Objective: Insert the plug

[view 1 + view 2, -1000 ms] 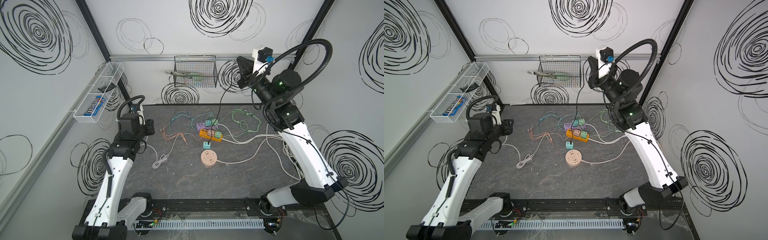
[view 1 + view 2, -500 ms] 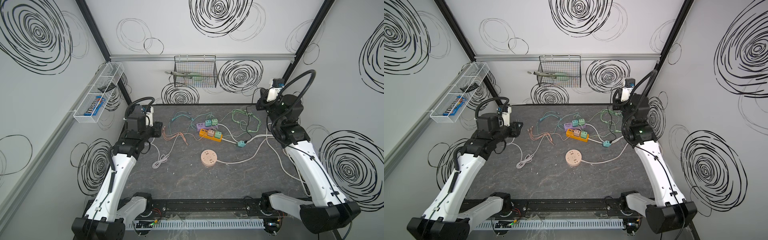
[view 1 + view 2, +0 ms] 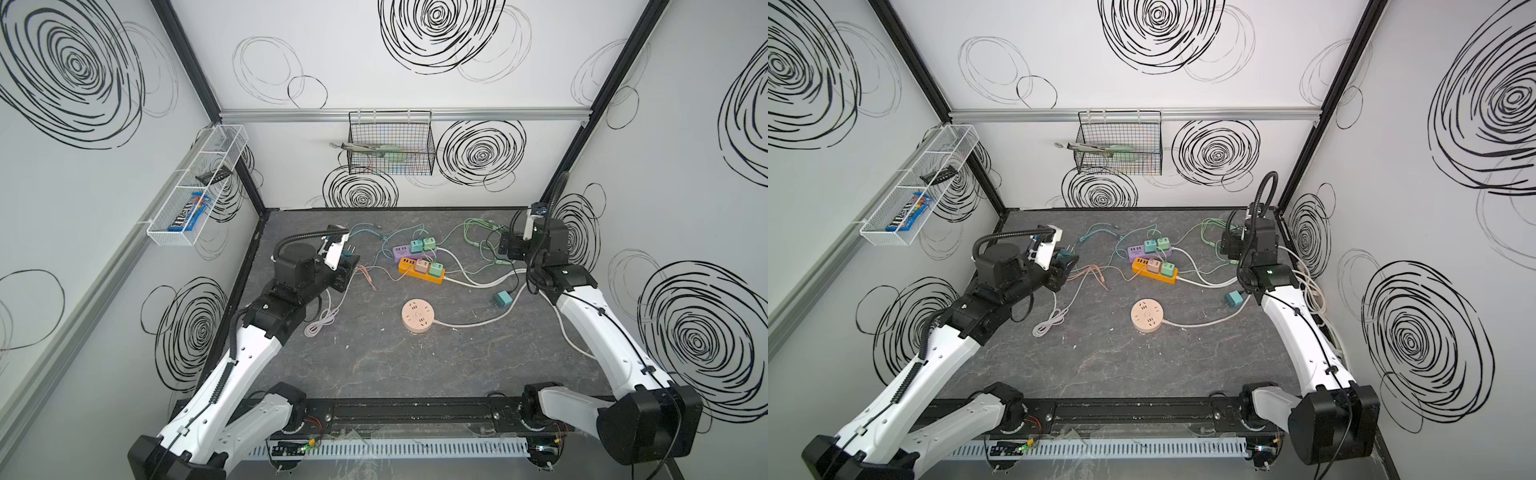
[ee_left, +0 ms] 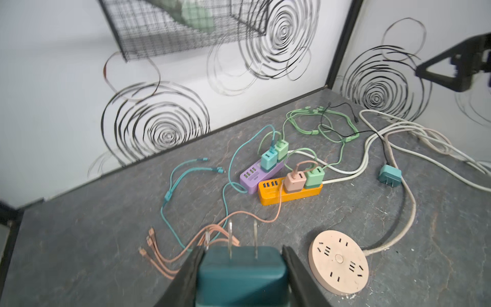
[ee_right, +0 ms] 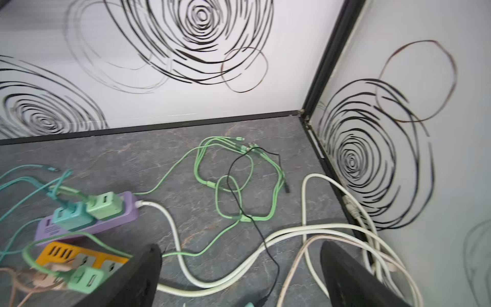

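1. left gripper [image 4: 242, 252] is clamped on the dark teal two-prong plug [image 4: 240, 273], held off the grey stone-look tabletop [image 4: 79, 239] at its left side, prongs forward.
2. right gripper [image 5: 239, 248]: jaws wide apart, empty, near the far right corner.
3. Likely target is the round beige plastic socket hub [image 4: 338, 261]. Tip prongs down, square them to one slot pair, push straight.
4. Hub looks loose; I'd pin it with the right gripper.

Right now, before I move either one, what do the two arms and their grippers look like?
Both the left arm and right arm have white shell links joined by black joint housings. A black ribbed conduit loops over each wrist, beside a small white camera mount. The left gripper and right gripper have matte black, wedge-shaped fingers.
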